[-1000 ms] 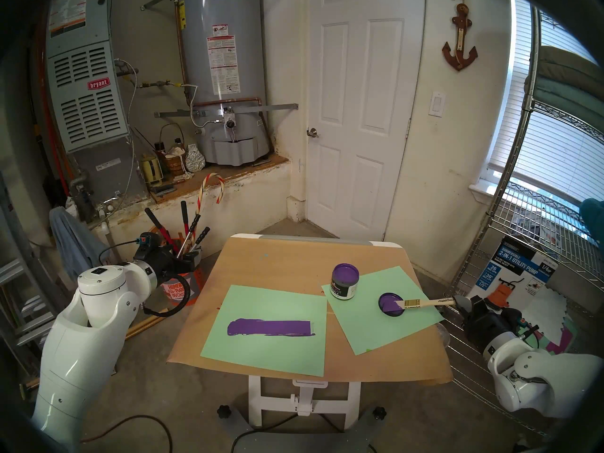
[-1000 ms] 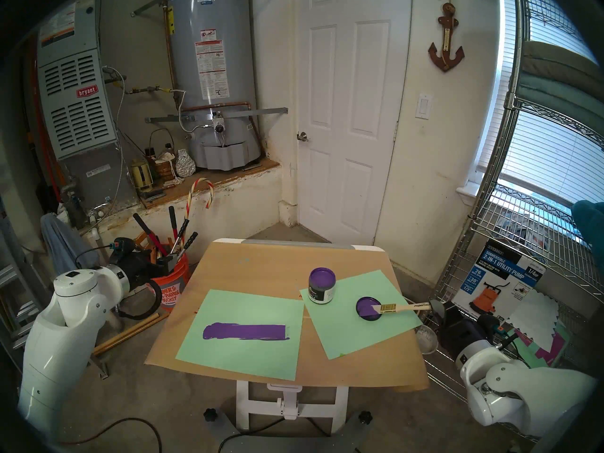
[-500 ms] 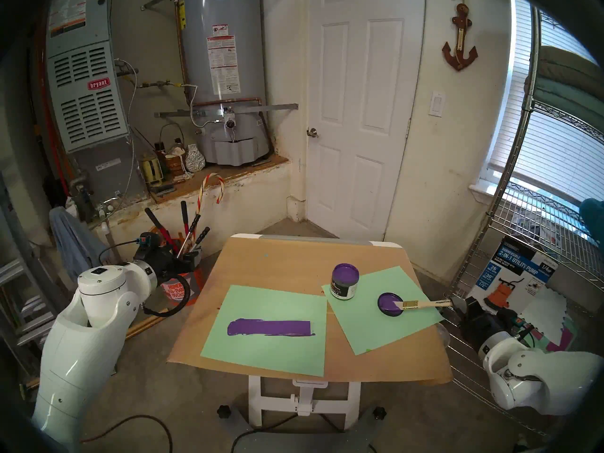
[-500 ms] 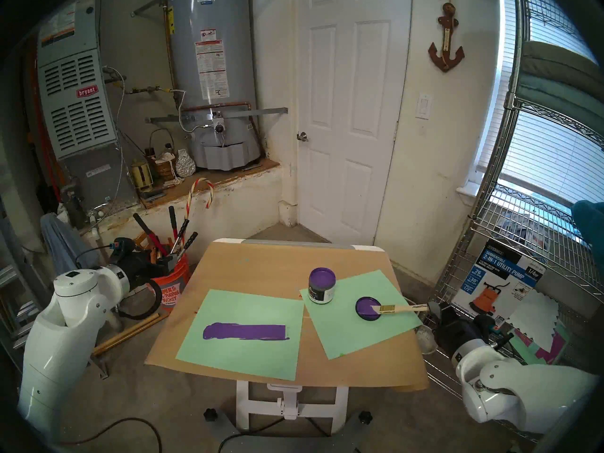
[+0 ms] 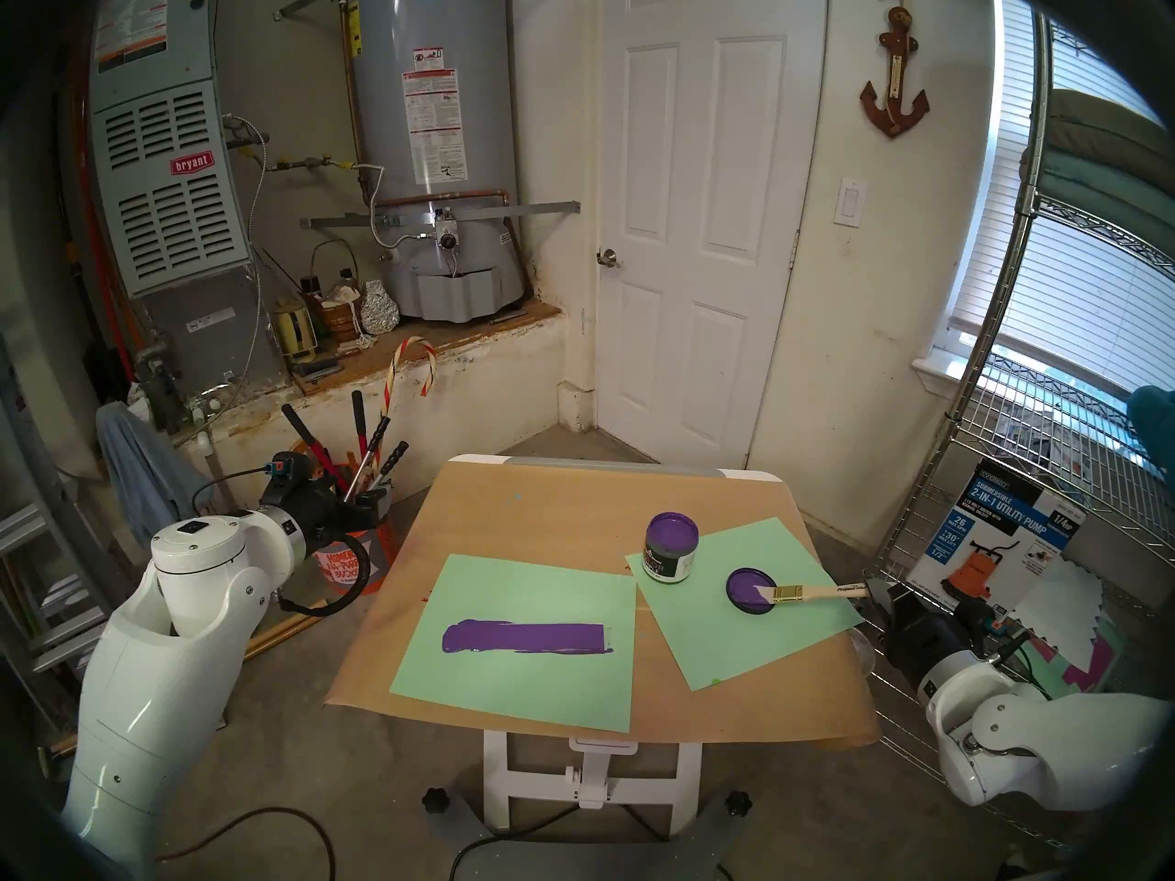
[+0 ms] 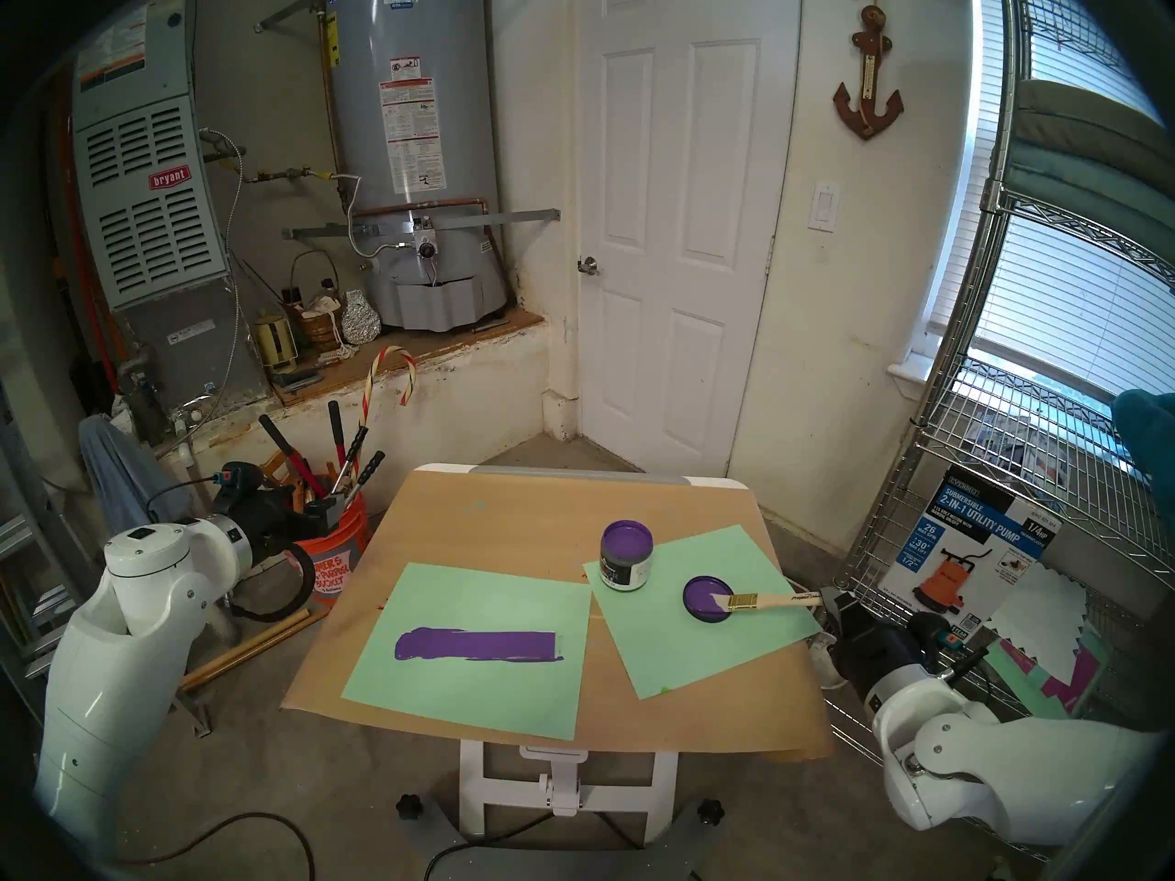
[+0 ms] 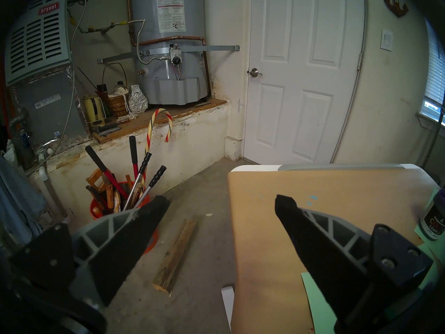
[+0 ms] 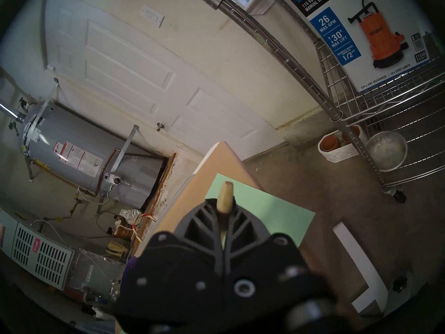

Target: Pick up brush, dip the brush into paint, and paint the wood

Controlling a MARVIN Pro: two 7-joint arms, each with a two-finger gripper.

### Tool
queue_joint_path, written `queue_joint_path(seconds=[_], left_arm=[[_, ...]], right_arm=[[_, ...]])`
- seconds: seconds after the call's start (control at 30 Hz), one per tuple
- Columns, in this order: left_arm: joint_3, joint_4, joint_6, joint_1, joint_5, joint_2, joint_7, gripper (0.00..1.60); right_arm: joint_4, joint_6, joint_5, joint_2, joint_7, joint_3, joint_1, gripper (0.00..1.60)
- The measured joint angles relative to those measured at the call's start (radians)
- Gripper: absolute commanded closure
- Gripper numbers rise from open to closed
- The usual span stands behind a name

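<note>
Gripping the brush (image 5: 802,592) by its handle end, right claw (image 5: 872,590) clenched at the tabletop (image 5: 559,511) edge, bristles resting in purple paint (image 5: 745,588) on the lid, purple-coated wood (image 5: 524,637) on green paper (image 5: 521,689), left claw (image 7: 221,205) spread wide, empty.

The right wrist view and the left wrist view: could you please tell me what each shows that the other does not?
Only the right wrist view shows the shut right gripper clamping the pale wooden brush handle, plus the chrome wire shelf and the boxed utility pump.

Only the left wrist view shows the open, empty left gripper, the orange bucket of tools, the striped candy cane and the dark paint jar.

Both show the paper-covered table, the grey water heater and the white door.
</note>
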Motion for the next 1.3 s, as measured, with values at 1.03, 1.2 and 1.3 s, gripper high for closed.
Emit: queue_joint_path(seconds=[1.03,1.2,1.3], left_arm=[[0.0,0.0,0.0,0.0,0.0,0.0,0.0,0.0],[0.0,0.0,0.0,0.0,0.0,0.0,0.0,0.0],[0.0,0.0,0.0,0.0,0.0,0.0,0.0,0.0]], right_arm=[[0.073,0.006,-0.208,-0.116,-0.12,-0.159,0.176,0.63],[0.087,0.008,-0.209,-0.124,-0.114,-0.158,0.179,0.28],[0.091,0.008,-0.21,-0.126,-0.109,-0.157,0.178,0.18]])
